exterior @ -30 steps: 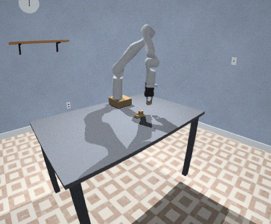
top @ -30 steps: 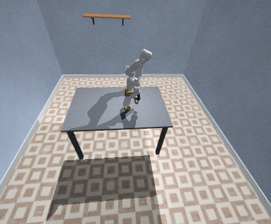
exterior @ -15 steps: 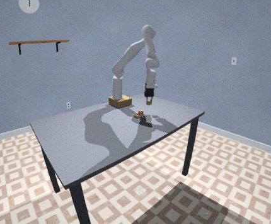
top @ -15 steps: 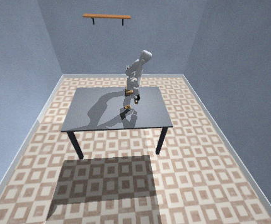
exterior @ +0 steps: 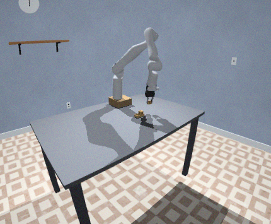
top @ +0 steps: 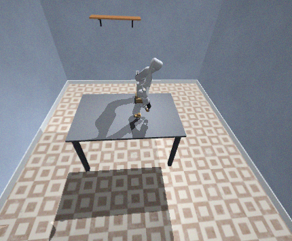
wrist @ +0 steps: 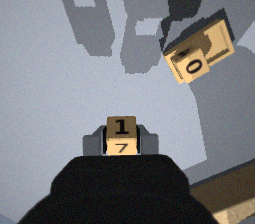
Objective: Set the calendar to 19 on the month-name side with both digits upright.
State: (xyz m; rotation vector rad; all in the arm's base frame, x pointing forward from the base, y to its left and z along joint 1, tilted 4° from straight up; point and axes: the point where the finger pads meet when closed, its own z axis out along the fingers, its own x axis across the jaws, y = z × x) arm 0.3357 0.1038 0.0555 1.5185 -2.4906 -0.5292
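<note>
My gripper (wrist: 121,134) (top: 147,109) (exterior: 149,101) is shut on a wooden number cube (wrist: 121,131) and holds it in the air above the table. In the wrist view the cube's faces show a 1 and a 7. The wooden calendar tray (wrist: 219,41) (top: 136,115) (exterior: 140,115) lies on the table below and ahead of the gripper. A second cube (wrist: 190,66) stands in the tray with a 0 on top. The month's name on the tray is too small to read.
The dark grey table (top: 97,119) (exterior: 80,142) also carries the arm's wooden base block (exterior: 120,101) (wrist: 238,192) near its back edge. A wall shelf (top: 115,17) hangs far off behind.
</note>
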